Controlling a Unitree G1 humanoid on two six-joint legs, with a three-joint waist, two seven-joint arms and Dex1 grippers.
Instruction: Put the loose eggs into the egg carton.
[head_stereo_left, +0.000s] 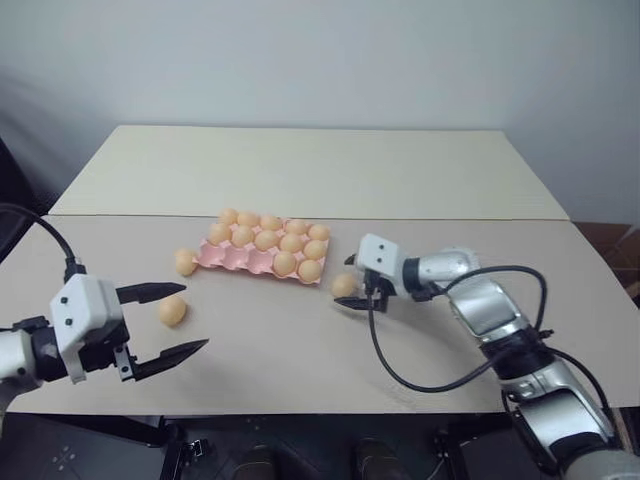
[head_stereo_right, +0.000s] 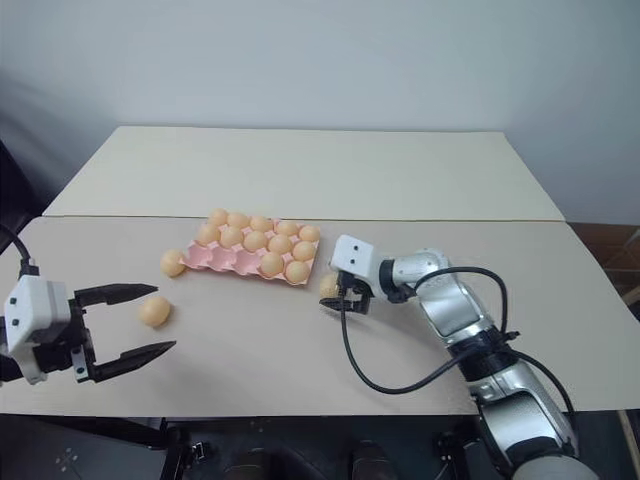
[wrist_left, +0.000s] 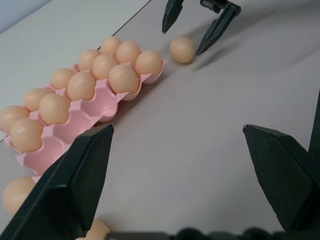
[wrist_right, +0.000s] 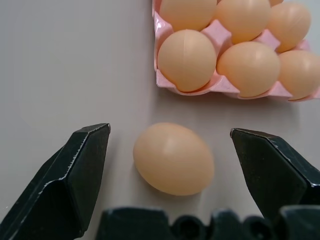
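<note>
- Right arm reaches forward and inward across the table, forearm angled toward the middle, a black cable looping under the wrist.
- Right gripper (wrist_right: 170, 150) tilts down toward the surface, its two black fingers (wrist_right: 70, 180) spread wide.
- One loose egg (wrist_right: 173, 158) sits on the table in the gap between those fingers, touching neither.
- Left arm is held low and off to its own side, wrist turned inward.
- Left gripper (head_stereo_left: 178, 318) hangs above the table, nearly level, fingers (head_stereo_left: 150, 292) spread wide with nothing between the tips.
</note>
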